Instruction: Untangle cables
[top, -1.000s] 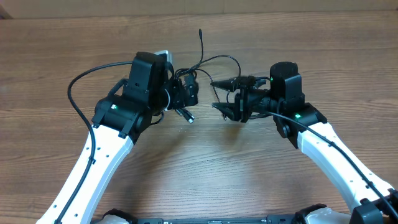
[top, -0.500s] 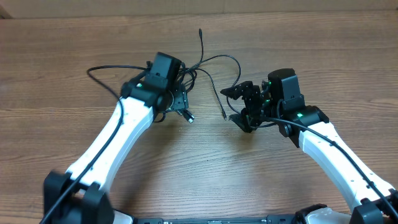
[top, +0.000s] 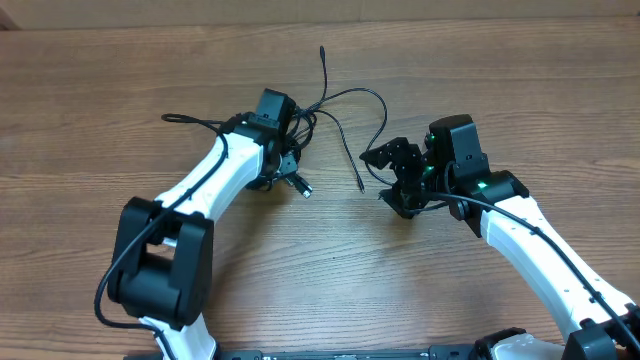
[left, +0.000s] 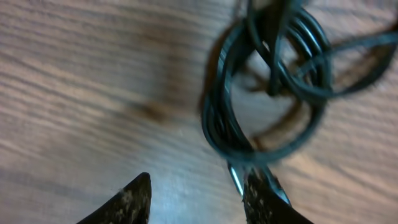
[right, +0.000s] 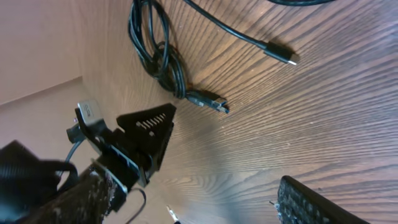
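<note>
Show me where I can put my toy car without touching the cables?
Bare table between the left arm and right arm, more beyond the left arm's outer side and at the far right. Crowded: the cables between the left end effector and right end effector.

A brown wood-grain tabletop (top: 100, 100) fills the scene, its grain running left to right in lighter and darker streaks. One small dark knot (left: 152, 112) shows blurred in the wood. Beyond the far edge runs a paler, plain strip (top: 500, 8).
</note>
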